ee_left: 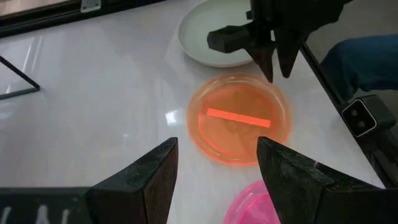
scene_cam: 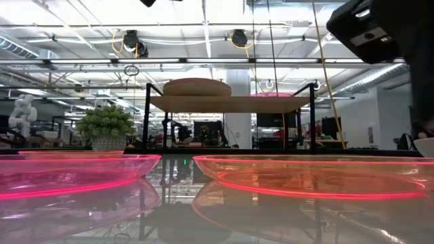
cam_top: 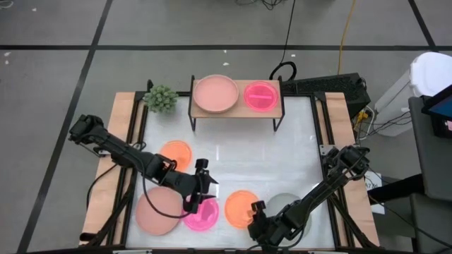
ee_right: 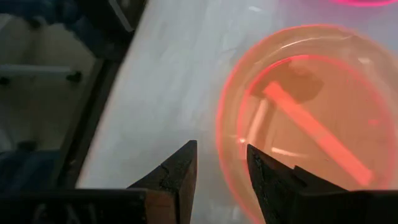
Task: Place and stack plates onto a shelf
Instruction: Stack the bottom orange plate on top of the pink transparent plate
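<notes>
The shelf (cam_top: 236, 107) stands at the table's far middle and bears a large dusty pink plate (cam_top: 216, 94) and a small magenta plate (cam_top: 262, 96). On the table lie an orange plate (cam_top: 176, 152), a large dusty pink plate (cam_top: 159, 210), a magenta plate (cam_top: 201, 214), a second orange plate (cam_top: 242, 209) and a pale grey-green plate (cam_top: 286, 206). My left gripper (cam_top: 201, 188) is open above the magenta plate's far edge. My right gripper (ee_right: 221, 168) is open, its fingers on either side of the second orange plate's rim (ee_right: 225, 134) on its right side.
A small potted plant (cam_top: 161, 98) stands at the far left beside the shelf. The near row of plates lies close together along the table's near edge. Bare white tabletop (cam_top: 240, 159) lies between the shelf and the near plates.
</notes>
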{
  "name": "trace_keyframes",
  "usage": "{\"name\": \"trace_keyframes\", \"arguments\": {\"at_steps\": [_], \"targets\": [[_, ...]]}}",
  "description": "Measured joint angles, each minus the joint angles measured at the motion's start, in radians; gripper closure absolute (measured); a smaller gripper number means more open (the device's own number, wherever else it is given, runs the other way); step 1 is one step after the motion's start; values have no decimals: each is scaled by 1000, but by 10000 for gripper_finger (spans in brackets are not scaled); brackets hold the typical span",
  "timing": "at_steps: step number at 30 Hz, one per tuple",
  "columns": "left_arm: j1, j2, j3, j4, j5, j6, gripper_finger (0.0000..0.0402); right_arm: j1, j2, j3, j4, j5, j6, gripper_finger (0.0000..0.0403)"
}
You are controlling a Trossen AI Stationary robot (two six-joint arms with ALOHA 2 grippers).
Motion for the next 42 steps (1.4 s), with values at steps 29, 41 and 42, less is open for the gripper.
{"name": "trace_keyframes", "arguments": {"at_steps": [29, 41, 42], "targets": [[-47, 0, 0, 2, -69, -9, 176, -13, 0, -98, 68, 1, -196, 378], [-46, 0, 0, -21, -76, 6, 176, -33, -9, -98, 67, 3, -273, 402], [-46, 0, 0, -24, -76, 10, 176, -37, -16, -98, 67, 3, -280, 402]]}}
